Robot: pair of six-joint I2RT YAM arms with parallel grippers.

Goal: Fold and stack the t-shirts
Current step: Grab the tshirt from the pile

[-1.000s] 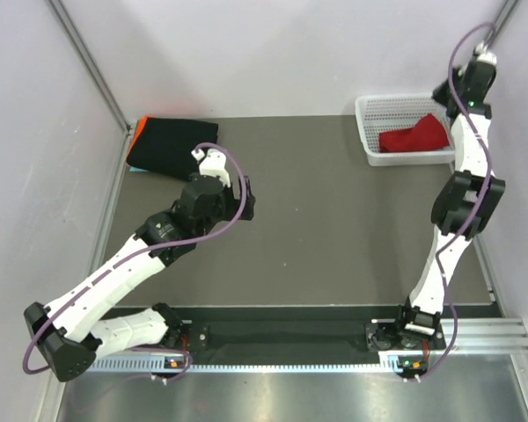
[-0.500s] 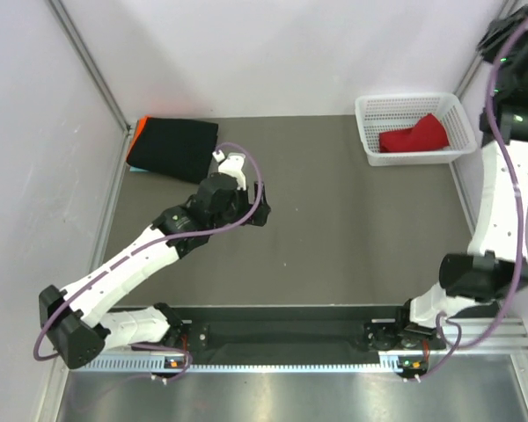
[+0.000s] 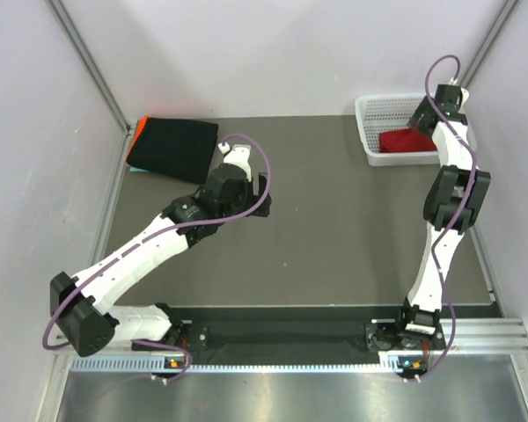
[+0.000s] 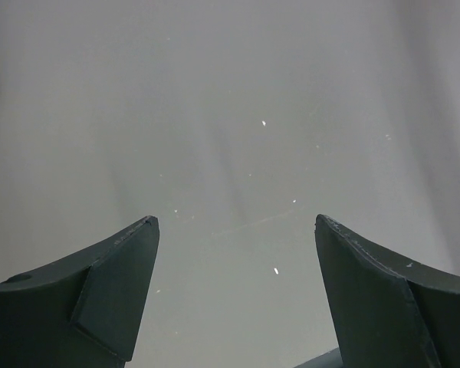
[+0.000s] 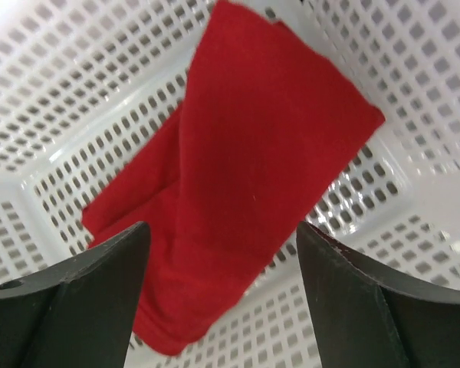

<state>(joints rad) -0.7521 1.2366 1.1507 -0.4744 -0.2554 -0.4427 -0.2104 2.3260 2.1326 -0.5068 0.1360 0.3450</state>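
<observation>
Folded stack (image 3: 158, 151): at the far-left corner of the table (image 3: 334, 220), black t-shirt (image 3: 180, 145) on top, orange edge (image 3: 138, 128) and light-blue edge (image 3: 135, 169) peeking out beneath.
Stack risk: likely to be nudged askew if the nearby left arm swings back across it.
Left gripper (image 4: 234, 222): released, fingers spread wide over bare table, holding nothing, just right of the stack.
Left arm risk: may be too far from the basket to help spread the next shirt, so a late reach could leave the cloth handled one-sided and bunched.
Table centre: bare, probably the folding ground.
Basket (image 3: 396, 107): white mesh, at the far-right corner.
Basket risk: light and perforated, so apt to lift or slide along with the cloth if a fingertip catches a hole or pins fabric against the wall.
Red t-shirt (image 5: 268, 130): crumpled inside the basket, lying across the floor and up one wall.
Shirt risk: soft and layered, so a shallow pinch may take only a top fold and slip, while a deep one may grab several layers and bring it out as a knot.
Right gripper (image 5: 222, 226): released, fingers apart directly above the red t-shirt, not touching it, nothing between them.
Right arm risk: reaching steeply into the corner beside the wall, so a straight descent could scrape the basket rim.
</observation>
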